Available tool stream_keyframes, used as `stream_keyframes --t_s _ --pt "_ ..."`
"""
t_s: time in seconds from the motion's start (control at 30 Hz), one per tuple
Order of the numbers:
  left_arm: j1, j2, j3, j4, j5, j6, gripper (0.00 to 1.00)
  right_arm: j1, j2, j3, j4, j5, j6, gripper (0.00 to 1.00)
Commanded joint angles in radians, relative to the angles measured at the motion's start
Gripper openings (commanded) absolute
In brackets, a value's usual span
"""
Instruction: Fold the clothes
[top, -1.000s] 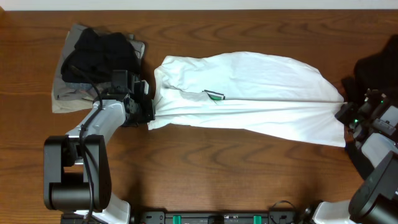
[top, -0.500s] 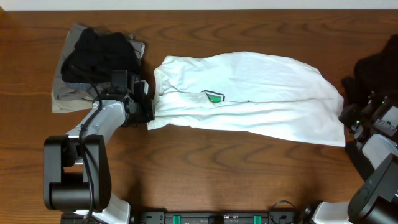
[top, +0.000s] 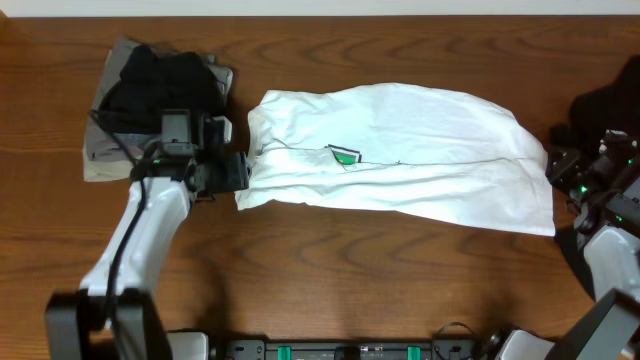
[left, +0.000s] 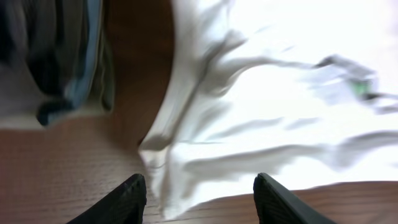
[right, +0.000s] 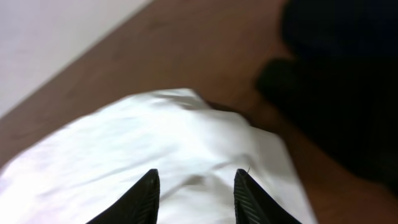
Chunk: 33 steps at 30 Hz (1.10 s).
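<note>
The clothes' white T-shirt (top: 400, 150), folded into a long band with its green print (top: 345, 155) on top, lies flat across the middle of the table. At its left end my left gripper (top: 238, 170) is open. In the left wrist view the shirt's corner (left: 180, 174) lies loose on the wood between that gripper's (left: 202, 199) spread fingers. My right gripper (top: 558, 178) stands open just off the shirt's right end. The right wrist view shows that gripper (right: 196, 193) hovering over the white T-shirt (right: 155, 143) without pinching it.
A heap of black and grey-khaki garments (top: 160, 95) sits at the back left, close behind my left arm, and shows again as the heap (left: 56, 62) in the left wrist view. A black garment (top: 610, 105) lies at the far right beside my right arm.
Both grippers have opened and let go of the shirt's ends. The left gripper has risen, the right gripper has risen too, and the stretched cloth has slackened.
</note>
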<state>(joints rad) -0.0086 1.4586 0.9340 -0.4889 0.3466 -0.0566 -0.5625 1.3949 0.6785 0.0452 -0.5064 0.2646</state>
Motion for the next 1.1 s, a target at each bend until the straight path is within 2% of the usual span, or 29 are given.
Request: stream_keyframes --t_s 0.0,0.1,0.27,0.47,0.63,0.73,0.87,1.07 --pt "-0.004 -0.059 0.040 0.002 0.088 -0.005 0.57 0.055 -0.046 0.010 -0.040 -0.087 0.043 0.36" --pt "-0.014 -0.062 0.103 -0.060 0.119 -0.005 0.51 0.120 -0.061 0.024 -0.110 -0.090 0.046 0.36" --pt "-0.039 0.026 0.318 -0.211 0.114 0.051 0.51 0.239 -0.060 0.120 -0.248 -0.071 -0.001 0.36" --pt "-0.045 0.262 0.697 -0.403 0.114 0.073 0.51 0.318 -0.039 0.365 -0.494 0.047 -0.047 0.36" --pt "-0.048 0.474 0.940 -0.434 0.114 0.090 0.55 0.322 0.041 0.539 -0.629 0.117 -0.071 0.39" --pt "-0.050 0.586 1.014 -0.406 0.115 0.090 0.56 0.322 0.108 0.581 -0.607 0.117 -0.072 0.48" --pt "-0.058 0.691 1.024 -0.309 0.117 0.089 0.57 0.320 0.219 0.584 -0.468 0.130 -0.128 0.62" --pt "-0.095 0.796 1.024 -0.248 0.118 0.090 0.57 0.314 0.410 0.584 -0.293 0.234 -0.160 0.66"
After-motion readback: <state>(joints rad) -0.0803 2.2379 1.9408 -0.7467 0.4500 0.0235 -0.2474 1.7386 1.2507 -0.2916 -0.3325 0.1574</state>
